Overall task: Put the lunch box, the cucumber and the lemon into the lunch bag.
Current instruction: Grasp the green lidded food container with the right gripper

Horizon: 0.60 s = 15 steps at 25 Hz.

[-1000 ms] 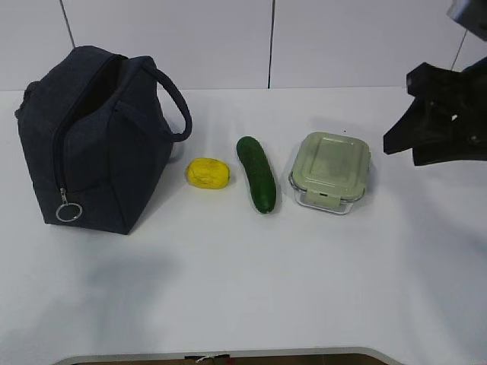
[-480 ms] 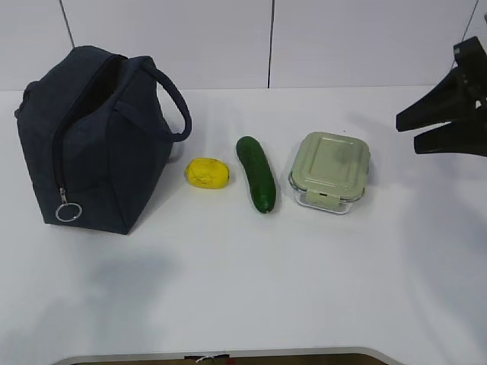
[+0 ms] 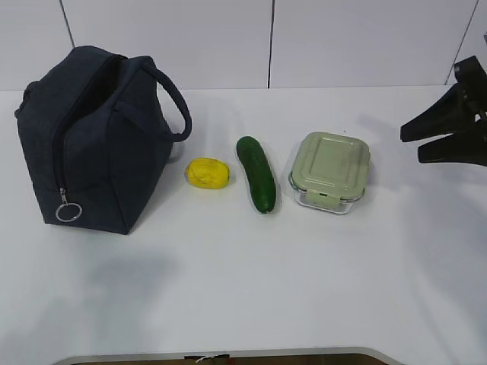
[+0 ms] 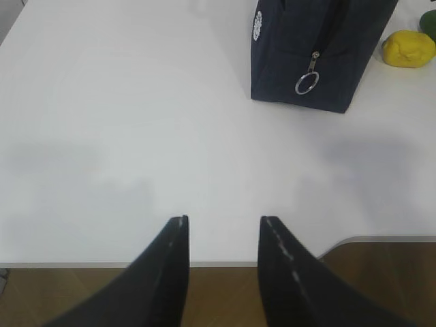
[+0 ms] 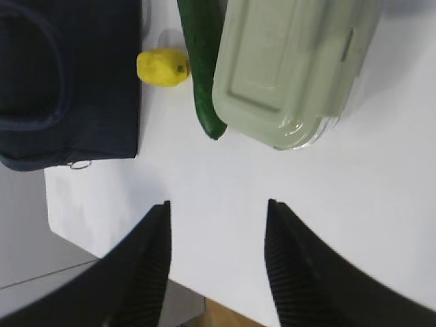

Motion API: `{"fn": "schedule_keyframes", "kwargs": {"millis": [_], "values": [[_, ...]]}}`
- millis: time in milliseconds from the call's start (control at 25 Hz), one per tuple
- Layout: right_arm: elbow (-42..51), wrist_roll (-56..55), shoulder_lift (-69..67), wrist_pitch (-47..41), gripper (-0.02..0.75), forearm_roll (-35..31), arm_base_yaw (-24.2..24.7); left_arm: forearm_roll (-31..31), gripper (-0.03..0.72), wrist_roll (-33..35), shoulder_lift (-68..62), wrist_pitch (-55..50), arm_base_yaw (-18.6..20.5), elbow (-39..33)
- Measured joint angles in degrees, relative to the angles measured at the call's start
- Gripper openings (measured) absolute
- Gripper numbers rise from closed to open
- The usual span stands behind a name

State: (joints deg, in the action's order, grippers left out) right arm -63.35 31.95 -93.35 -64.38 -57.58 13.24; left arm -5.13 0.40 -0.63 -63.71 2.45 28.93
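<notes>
Meanwhile, right end effector (image 3: 411,146) has drawn rightward from lunch box (image 3: 330,171).

White worktop against a pale panelled wall

The worktop (image 3: 243,289) was plain matt white with a rounded front edge; behind it stood a wall (image 3: 167,42) of light panels split by thin dark vertical seams. Soft, even light left faint grey shadows. Brown floor (image 4: 381,286) showed below the edge.
</notes>
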Motion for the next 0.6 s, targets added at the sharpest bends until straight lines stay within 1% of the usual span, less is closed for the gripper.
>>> {"fn": "schedule_keyframes", "kwargs": {"millis": [120,240,400,600], "values": [[0.0,0.0,-0.2,3.3,0.372,-0.1,0.0,0.0,0.242,0.0,0.0,0.0,0.0,0.0],[0.0,-0.1,-1.4,5.2,0.419,-0.4,0.0,0.0,0.242,0.0,0.0,0.0,0.0,0.0],[-1.5,1.7,-5.4,5.1,0.486,-0.5,0.0,0.0,0.242,0.0,0.0,0.0,0.0,0.0],[-5.1,3.8,-11.4,5.0,0.5,-1.6,0.0,0.0,0.242,0.0,0.0,0.0,0.0,0.0]]}}
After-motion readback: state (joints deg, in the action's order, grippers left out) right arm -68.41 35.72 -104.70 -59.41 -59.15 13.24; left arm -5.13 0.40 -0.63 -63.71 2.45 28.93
